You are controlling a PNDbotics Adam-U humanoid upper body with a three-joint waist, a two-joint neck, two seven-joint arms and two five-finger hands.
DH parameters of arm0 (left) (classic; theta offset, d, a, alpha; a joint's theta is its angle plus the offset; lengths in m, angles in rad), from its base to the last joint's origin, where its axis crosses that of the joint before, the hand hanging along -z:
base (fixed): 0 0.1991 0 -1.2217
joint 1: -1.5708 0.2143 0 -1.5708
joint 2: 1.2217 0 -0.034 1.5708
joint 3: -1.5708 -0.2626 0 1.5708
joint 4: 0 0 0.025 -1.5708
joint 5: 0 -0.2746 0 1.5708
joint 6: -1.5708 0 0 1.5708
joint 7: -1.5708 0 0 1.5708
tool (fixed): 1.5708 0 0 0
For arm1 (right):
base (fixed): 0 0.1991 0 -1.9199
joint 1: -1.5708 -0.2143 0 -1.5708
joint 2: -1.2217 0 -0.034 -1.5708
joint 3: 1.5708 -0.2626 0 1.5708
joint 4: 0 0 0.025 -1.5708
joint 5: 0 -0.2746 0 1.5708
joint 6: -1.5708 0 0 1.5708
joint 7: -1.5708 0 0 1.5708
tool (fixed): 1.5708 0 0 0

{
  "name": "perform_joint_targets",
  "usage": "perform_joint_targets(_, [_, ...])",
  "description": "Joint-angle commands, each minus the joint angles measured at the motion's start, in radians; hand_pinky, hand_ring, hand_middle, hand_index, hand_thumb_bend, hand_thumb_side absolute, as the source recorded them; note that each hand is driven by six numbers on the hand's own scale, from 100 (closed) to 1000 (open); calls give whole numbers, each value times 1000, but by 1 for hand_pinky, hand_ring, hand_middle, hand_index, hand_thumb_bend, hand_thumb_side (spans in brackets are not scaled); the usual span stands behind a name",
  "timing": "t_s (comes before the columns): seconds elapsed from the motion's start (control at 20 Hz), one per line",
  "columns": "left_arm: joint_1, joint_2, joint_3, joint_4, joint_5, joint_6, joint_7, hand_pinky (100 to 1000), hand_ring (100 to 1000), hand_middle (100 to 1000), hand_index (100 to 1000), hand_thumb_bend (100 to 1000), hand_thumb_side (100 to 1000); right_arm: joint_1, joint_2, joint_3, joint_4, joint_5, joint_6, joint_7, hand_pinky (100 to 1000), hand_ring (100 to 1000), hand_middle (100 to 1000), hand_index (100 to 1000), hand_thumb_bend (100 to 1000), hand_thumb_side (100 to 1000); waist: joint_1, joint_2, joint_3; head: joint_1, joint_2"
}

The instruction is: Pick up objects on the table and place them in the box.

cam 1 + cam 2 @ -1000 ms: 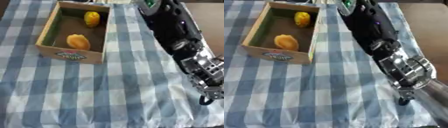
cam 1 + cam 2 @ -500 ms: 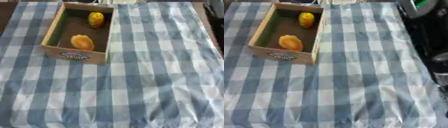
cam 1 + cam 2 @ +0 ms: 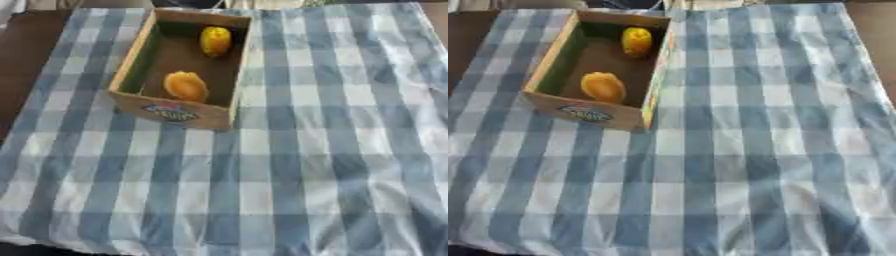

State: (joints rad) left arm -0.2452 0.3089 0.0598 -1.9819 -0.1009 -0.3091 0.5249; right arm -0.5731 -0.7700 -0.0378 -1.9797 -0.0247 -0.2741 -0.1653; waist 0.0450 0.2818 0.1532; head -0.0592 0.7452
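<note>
Blue-white checked cloth (image 3: 289, 150) — dark brown table (image 3: 35, 40) beneath.

Home-like dining setting: checked tablecloth (image 3: 306, 150) over dark table (image 3: 26, 45).

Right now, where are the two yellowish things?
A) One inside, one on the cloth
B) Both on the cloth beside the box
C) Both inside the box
C: the yellow object and the orange one both lie inside the box.
</note>
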Motion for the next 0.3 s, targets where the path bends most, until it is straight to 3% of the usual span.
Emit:
perform_joint_targets(0.05, [-11, 35, 15, -18, -12, -6, 18, 793, 767, 686, 827, 171, 440, 23, -25, -40, -20, -13, -50, -37, 797, 850, 746, 790, 100, 303, -5, -15, 3, 4, -13])
perform_joint_targets(0.3, [-17, 40, 18, -18, -24, -9, 30, 792, 766, 684, 826, 173, 439, 68, 5, -67, -20, -8, -63, -84, 792, 850, 735, 794, 100, 321, -11, -14, 7, 6, -14])
